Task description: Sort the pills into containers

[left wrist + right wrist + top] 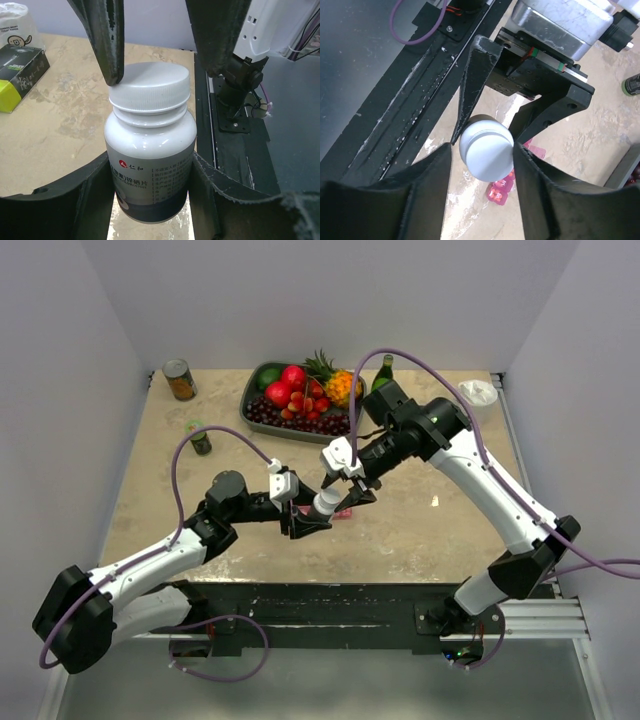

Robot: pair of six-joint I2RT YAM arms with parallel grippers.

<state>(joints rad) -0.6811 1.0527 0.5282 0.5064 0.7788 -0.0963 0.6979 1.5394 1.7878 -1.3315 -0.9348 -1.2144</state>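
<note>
Both arms reach inward and meet over the middle of the tan table. The left gripper, stretched low from the left, is clamped on the body of a white bottle held above the surface. The right gripper, angled down from the far side, brackets the bottle's white cap, one finger touching its rim; whether it grips cannot be told. The containers, a pink translucent strip of small square compartments, lie on the table just beneath the bottle, largely hidden.
</note>
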